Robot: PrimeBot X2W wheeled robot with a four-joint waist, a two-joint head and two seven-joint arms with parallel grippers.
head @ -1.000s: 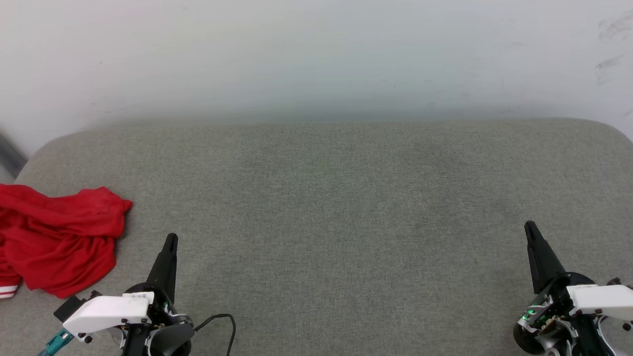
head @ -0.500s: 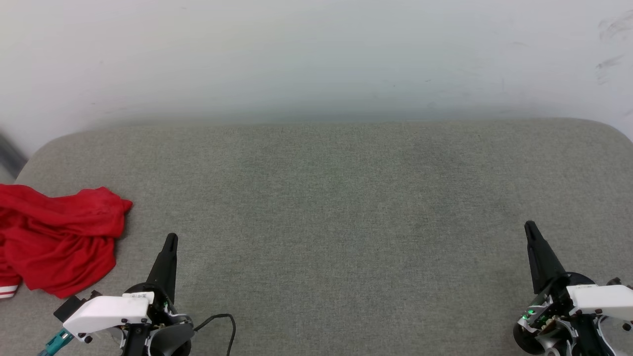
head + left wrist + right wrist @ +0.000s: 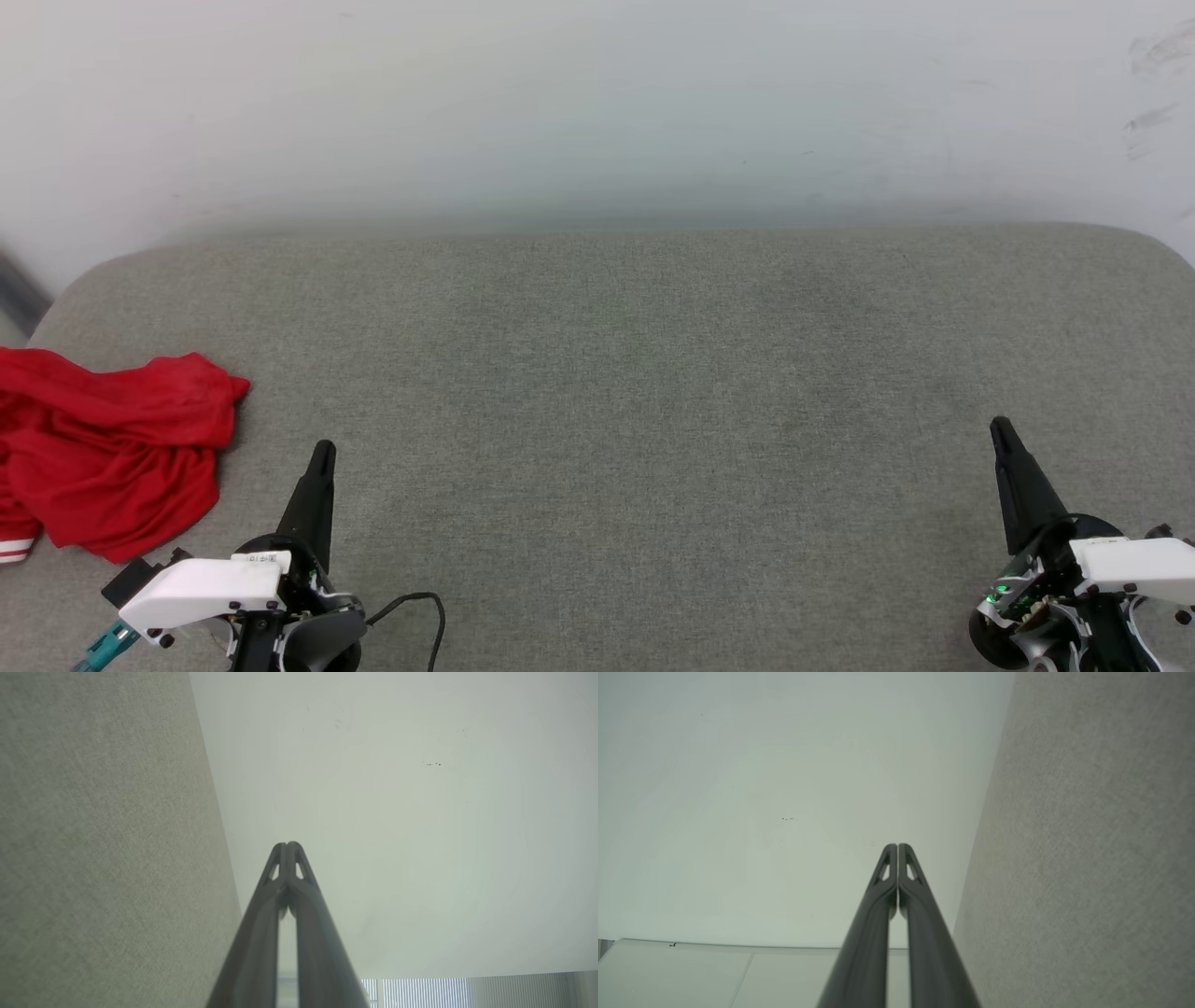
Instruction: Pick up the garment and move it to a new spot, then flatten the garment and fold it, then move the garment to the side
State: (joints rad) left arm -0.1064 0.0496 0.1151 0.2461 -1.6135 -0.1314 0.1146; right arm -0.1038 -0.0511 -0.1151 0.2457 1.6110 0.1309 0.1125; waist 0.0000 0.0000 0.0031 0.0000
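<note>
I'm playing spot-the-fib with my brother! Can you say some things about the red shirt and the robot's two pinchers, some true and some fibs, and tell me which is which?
1. The garment lies crumpled at the left end of the grey cushion. True.
2. The left gripper and the right gripper are both shut. True.
3. The left gripper is holding the garment. False: it holds nothing and sits apart from the garment, to its right.
4. The right gripper is the one nearer the garment. False: the left gripper is nearer; the right gripper is over at the other end of the grey cushion.
</note>
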